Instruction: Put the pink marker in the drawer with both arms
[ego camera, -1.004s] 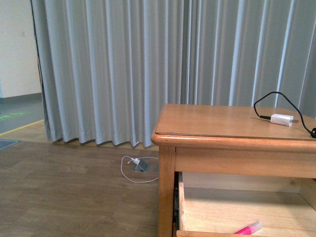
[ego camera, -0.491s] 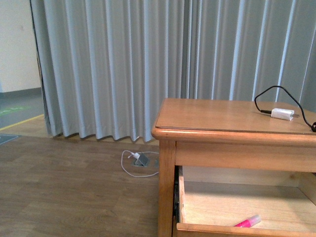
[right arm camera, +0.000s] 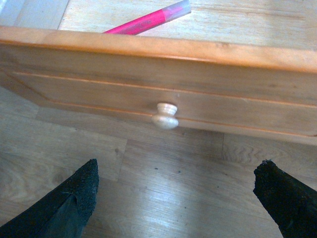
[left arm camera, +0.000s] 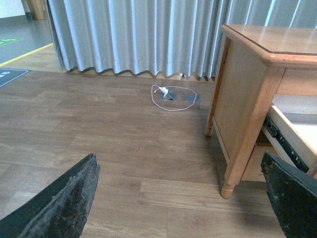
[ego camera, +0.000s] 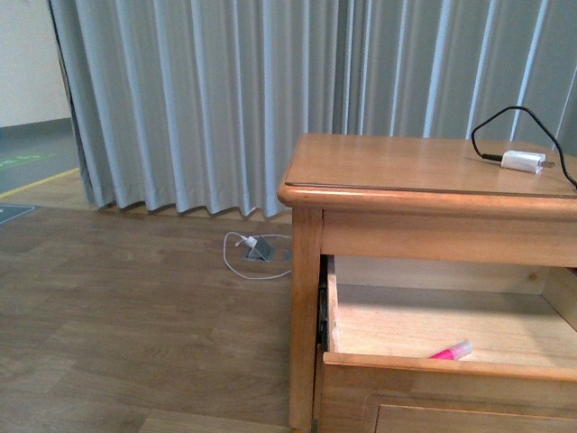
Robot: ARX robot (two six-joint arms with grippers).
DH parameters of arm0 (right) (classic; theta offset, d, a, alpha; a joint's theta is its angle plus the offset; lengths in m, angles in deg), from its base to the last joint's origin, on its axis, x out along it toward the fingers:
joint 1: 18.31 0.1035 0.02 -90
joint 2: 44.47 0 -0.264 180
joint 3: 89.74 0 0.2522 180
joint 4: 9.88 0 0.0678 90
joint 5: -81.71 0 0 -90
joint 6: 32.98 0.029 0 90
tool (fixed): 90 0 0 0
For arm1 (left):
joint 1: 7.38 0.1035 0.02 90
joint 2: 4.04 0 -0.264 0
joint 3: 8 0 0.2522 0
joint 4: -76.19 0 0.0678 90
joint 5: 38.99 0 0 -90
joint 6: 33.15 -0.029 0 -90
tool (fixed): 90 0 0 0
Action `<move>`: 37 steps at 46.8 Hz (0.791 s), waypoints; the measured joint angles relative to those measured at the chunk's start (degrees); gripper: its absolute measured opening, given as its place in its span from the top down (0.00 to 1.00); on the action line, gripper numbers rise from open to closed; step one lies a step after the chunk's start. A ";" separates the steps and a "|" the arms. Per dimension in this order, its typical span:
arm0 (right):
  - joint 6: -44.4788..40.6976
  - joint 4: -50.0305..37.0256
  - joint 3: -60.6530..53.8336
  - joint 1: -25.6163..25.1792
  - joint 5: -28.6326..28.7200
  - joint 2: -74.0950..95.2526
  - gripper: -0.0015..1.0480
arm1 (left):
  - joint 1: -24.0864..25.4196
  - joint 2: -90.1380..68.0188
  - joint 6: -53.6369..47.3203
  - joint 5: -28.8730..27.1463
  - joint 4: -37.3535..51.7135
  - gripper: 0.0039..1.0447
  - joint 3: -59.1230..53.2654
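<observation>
The pink marker (ego camera: pixel 451 352) lies inside the open drawer (ego camera: pixel 433 365), near its front edge. In the right wrist view the marker (right arm camera: pixel 148 19) rests just behind the drawer's front panel (right arm camera: pixel 99 84), above the round wooden knob (right arm camera: pixel 165 115). My right gripper (right arm camera: pixel 178 191) is open and empty, a short way in front of the knob over the floor. My left gripper (left arm camera: pixel 181 198) is open and empty, high over the floor to the left of the wooden table, with the drawer's side and rail (left arm camera: pixel 285 141) at its right. Neither arm shows in the front view.
The wooden table (ego camera: pixel 397 167) carries a white charger block with black cable (ego camera: pixel 523 161). Grey curtains (ego camera: pixel 225 99) hang behind. A floor socket with white cable (ego camera: pixel 257 250) lies on the wooden floor left of the table; it also shows in the left wrist view (left arm camera: pixel 171 95).
The front view has tilted down: more of the drawer front shows and the table sits higher in frame. The marker stays in the drawer.
</observation>
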 joint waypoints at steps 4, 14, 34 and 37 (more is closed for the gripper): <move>0.42 -5.73 2.49 1.38 -2.34 7.93 0.08 | 0.00 0.00 0.00 0.00 0.00 0.05 0.00; 1.36 -16.09 7.58 3.08 -7.08 20.57 0.08 | 0.00 0.00 0.00 0.00 0.00 0.05 0.00; 1.36 -26.58 24.06 3.50 -14.05 39.32 0.08 | 0.00 0.00 0.00 0.00 0.00 0.05 0.00; 1.40 -27.65 27.36 3.43 -14.93 42.32 0.08 | 0.00 0.00 0.00 0.00 0.00 0.05 0.00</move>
